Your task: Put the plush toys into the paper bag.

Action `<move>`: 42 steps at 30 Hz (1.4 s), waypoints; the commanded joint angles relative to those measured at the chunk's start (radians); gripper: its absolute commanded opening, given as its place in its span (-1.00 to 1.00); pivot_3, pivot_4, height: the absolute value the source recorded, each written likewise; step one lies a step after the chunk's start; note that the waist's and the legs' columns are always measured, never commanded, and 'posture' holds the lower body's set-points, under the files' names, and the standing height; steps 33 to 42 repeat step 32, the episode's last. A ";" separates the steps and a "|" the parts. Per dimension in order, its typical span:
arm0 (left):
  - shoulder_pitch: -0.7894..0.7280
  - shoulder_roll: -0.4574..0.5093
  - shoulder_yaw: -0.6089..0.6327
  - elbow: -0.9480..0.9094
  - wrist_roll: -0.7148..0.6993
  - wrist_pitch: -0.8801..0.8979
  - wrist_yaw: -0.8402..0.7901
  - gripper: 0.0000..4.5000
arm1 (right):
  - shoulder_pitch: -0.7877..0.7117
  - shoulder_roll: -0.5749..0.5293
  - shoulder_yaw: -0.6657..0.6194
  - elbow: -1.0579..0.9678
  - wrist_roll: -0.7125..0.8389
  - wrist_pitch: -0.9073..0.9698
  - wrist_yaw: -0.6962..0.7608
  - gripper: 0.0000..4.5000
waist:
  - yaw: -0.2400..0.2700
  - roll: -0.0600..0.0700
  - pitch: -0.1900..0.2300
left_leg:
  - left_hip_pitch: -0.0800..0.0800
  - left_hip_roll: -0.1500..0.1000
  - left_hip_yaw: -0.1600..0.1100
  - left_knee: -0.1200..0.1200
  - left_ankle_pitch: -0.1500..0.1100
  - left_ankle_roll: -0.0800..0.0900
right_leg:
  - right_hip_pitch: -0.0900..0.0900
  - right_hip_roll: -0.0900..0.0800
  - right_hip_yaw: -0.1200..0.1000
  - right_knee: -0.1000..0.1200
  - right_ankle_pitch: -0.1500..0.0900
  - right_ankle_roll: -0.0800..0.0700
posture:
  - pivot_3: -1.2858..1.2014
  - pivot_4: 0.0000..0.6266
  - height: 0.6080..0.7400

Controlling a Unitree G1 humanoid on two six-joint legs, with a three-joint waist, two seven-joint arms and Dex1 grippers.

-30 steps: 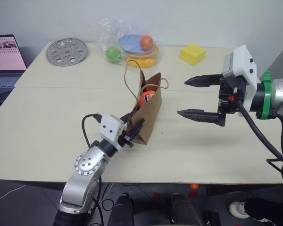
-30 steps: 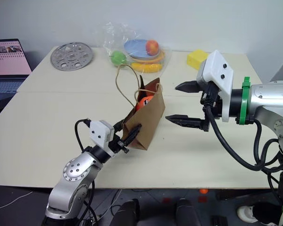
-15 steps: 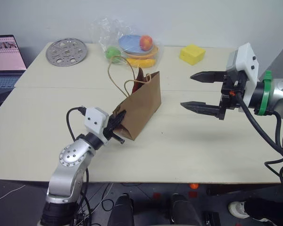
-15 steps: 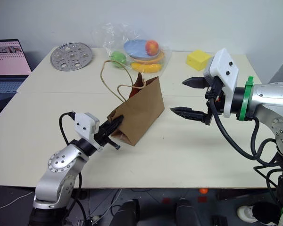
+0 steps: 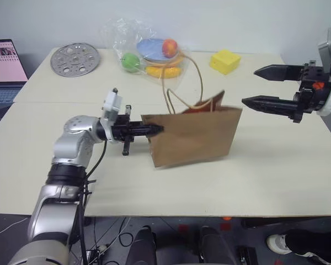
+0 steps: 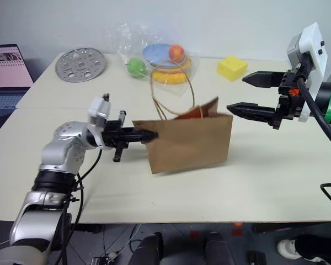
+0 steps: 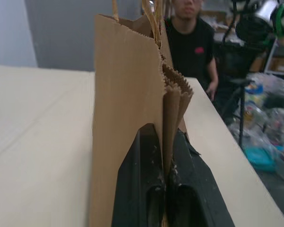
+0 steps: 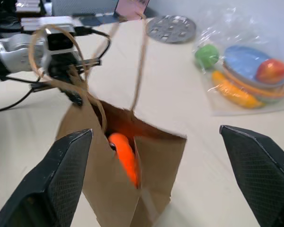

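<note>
The left gripper (image 5: 154, 130) reaches level across the pale counter (image 5: 276, 165), its jaws pressed tight on the side fold of the paper bag (image 5: 196, 135). The bag stands upright, stretching away from those jaws toward the right gripper (image 5: 262, 87). In the left wrist view the two black fingers (image 7: 142, 189) pinch the creased kraft edge between them.

The right gripper hangs in the air just past the bag's far end, jaws spread wide and holding nothing. Its wrist view looks down into the open mouth of the bag, where the orange carrot (image 8: 124, 158) lies inside; the egg toy cannot be made out. The loop handles (image 5: 187, 77) arch above the bag's rim.

Beyond both sets of jaws, at the far edge of the counter, sit a clear plastic bag of toy fruit with a blue plate (image 5: 151, 52), a yellow sponge block (image 5: 225, 61) and a perforated metal disc (image 5: 75, 59). A laptop (image 5: 5, 66) stands off the counter's left end. The left wrist view shows a person in a black shirt (image 7: 189, 47) past the counter, amid cluttered room gear.
</note>
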 commanded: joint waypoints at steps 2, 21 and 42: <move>-0.085 -0.010 -0.073 0.122 -0.015 -0.146 -0.034 -0.99 | 0.031 -0.016 -0.049 -0.069 0.084 0.052 -0.008 1.00 | -0.001 0.000 0.000 | -0.001 0.000 0.000 0.000 0.000 0.000 | 0.000 0.000 0.000 0.000 0.000 0.000 | 0.03 -0.52 1.00; -0.091 0.320 0.019 -0.066 -0.073 0.083 0.019 0.93 | 0.160 -0.022 -0.068 -0.031 -0.014 -0.063 -0.042 1.00 | -0.015 0.000 0.001 | -0.002 0.000 -0.001 0.001 0.000 0.000 | -0.001 0.000 0.000 0.000 0.002 0.003 | 0.03 -0.52 1.00; 0.032 0.430 0.239 -0.483 -0.139 0.446 0.315 0.99 | 0.259 -0.002 -0.124 -0.003 -0.060 -0.118 -0.072 1.00 | -0.008 0.002 0.002 | -0.001 0.000 -0.001 0.002 0.000 0.000 | 0.000 0.000 0.000 0.001 0.000 0.005 | 0.03 -0.52 1.00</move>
